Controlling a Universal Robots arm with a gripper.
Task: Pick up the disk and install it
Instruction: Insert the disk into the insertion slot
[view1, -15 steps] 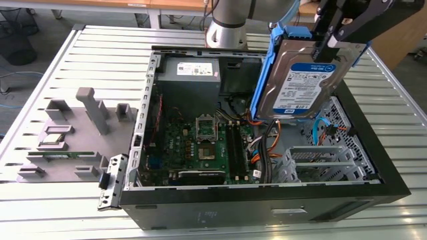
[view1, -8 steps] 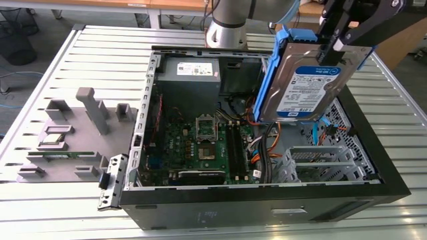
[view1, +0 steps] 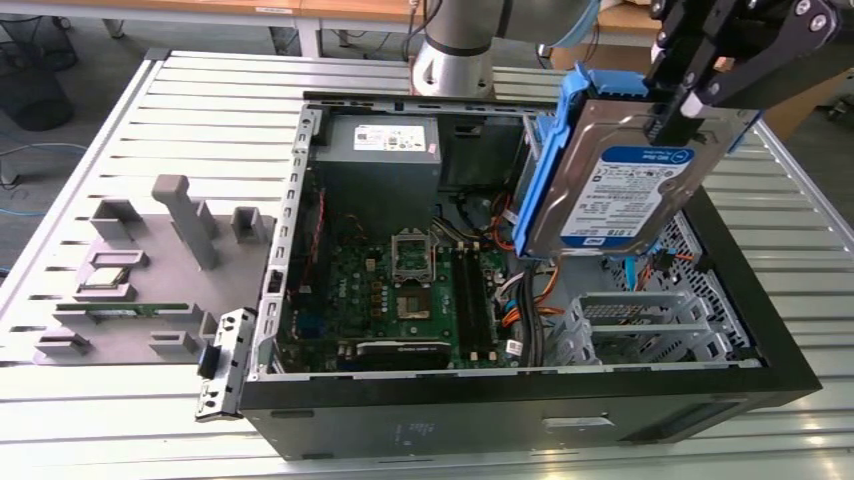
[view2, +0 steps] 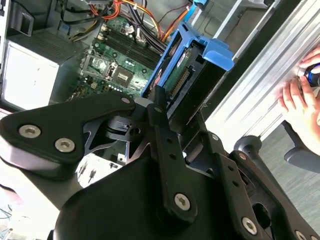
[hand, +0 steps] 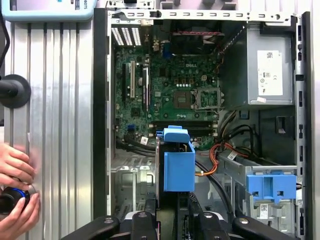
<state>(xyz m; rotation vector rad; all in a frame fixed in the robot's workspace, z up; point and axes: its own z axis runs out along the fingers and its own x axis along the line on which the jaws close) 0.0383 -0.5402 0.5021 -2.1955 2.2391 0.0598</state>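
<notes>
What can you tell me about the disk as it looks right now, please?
The disk is a flat silver metal drive with a white-and-blue label, dark-banded at its lower end, and blue plastic rails along its sides. It hangs nearly upright, slightly tilted, above the open computer case, towards the exterior view's right, apparently clear of it. The hand is clamped on its upper edge. The second wrist view shows a green circuit board on its back.

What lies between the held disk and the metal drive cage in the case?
In the exterior view, orange and blue cables show between the disk and the cage.
</notes>
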